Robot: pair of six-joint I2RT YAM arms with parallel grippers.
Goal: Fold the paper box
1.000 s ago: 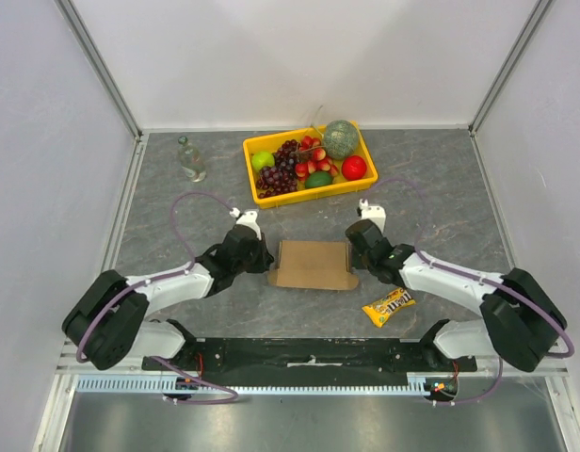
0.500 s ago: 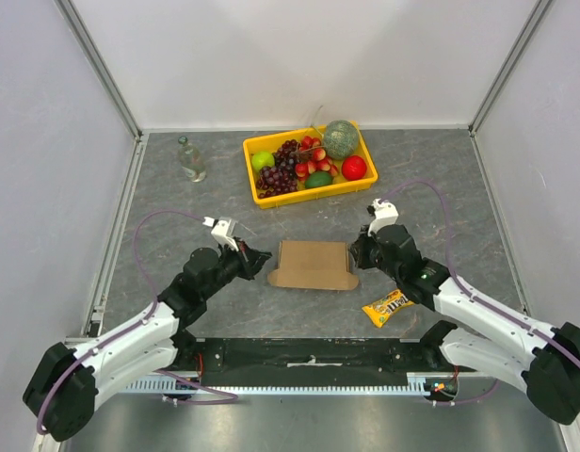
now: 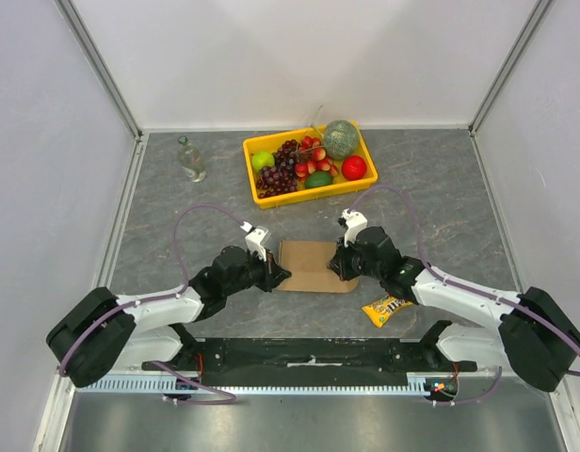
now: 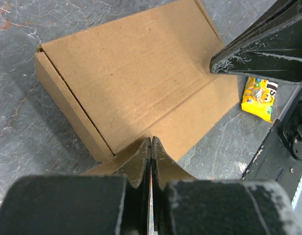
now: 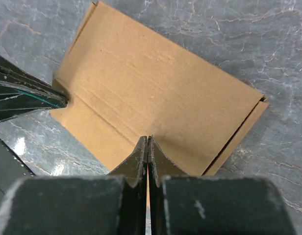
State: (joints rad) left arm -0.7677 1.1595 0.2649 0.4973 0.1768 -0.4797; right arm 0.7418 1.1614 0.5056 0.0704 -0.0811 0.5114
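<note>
- While the box (image 3: 309,266) lies flat on the table (image 3: 441,217), near of the tray (image 3: 307,196), the left gripper (image 4: 151,140) meets its left end, tips touching the cardboard.
- Its fingers are pressed fully together and hold nothing.
- Right gripper (image 5: 147,138): likewise closed and empty, tips resting on the box's right end.
- A candy packet (image 3: 388,307) lies near and right of the box, apart from it.

No text legible. Yellow candy packet (image 3: 388,307) on the tabletop (image 3: 455,174): dark lettering and small coloured spots on its face, too small and blurred to read in either view.
</note>
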